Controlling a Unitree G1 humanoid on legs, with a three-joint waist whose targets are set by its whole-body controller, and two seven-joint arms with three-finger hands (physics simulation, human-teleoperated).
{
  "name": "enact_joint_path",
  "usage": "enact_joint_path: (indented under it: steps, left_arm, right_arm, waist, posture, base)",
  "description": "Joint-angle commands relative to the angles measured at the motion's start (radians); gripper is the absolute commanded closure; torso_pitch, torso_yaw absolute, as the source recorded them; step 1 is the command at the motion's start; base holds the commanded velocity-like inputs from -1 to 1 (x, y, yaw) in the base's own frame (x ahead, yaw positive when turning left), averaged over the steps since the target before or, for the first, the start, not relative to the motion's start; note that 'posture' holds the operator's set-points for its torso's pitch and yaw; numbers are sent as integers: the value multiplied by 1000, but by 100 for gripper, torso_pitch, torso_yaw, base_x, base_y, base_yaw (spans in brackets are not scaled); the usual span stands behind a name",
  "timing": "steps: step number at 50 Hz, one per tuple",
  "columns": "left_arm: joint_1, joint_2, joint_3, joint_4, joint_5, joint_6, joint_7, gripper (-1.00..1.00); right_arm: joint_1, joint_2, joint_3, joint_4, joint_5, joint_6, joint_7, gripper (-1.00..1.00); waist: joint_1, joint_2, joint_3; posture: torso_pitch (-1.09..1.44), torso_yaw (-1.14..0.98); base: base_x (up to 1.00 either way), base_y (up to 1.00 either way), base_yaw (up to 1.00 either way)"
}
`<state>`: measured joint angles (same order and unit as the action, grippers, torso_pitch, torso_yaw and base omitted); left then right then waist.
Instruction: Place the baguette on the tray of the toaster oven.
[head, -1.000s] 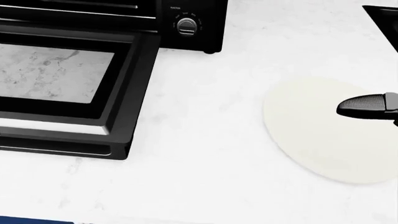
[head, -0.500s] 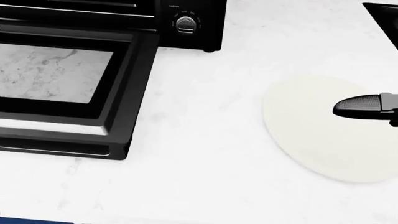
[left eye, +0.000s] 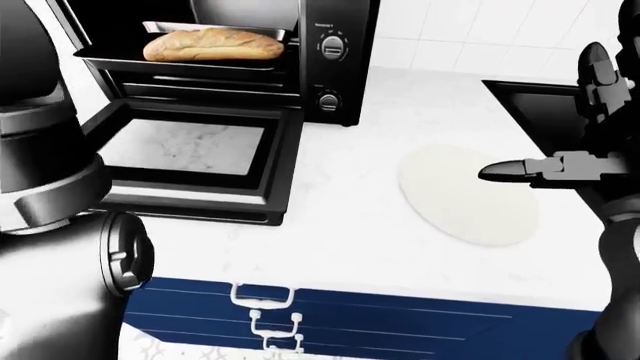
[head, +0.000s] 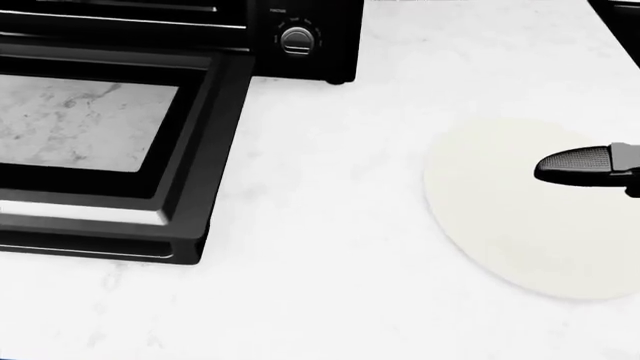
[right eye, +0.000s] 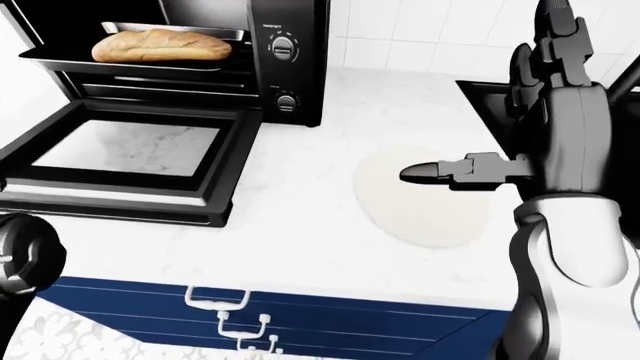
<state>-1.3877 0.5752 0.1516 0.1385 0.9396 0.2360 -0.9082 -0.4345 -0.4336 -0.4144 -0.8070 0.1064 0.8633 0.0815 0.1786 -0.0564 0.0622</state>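
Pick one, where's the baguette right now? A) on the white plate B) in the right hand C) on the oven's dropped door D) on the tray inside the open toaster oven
D: the baguette lies on the tray inside the toaster oven, above the lowered door; the round plate is bare and the right hand holds nothing.

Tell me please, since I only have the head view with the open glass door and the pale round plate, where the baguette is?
Observer: The golden-brown baguette lies on the dark metal tray inside the black toaster oven.
Operator: Is the right hand holding anything?
Observer: No, the black right hand is open and empty, one finger pointing over the pale round plate.
Operator: And the left hand?
Observer: It is out of view; only the left arm shows at the left edge.
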Motion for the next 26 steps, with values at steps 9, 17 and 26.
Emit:
enact_joint_path:
  steps: [9, 17, 26]
  left_arm:
    - [98, 72, 39, -249, -125, 261, -52, -100]
    - [207, 112, 76, -431, -192, 433, -62, -100]
    - [408, 157, 133, -602, -266, 548, 1, -100]
  right_arm:
    - [-41, -28, -12, -20, 1, -10, -4, -100]
    - [-62, -39, -3, -15, -3, 1, -8, -100]
    - [-74, -36, 16, -7, -12, -1, -9, -100]
  waist:
    - [5, 6, -22]
    - [8, 9, -22]
    - [9, 18, -26]
  posture:
    - [0, 20]
    - [0, 20]
    - [0, 20]
  base:
    - [0, 0, 0]
    - [0, 0, 0]
    - [0, 0, 0]
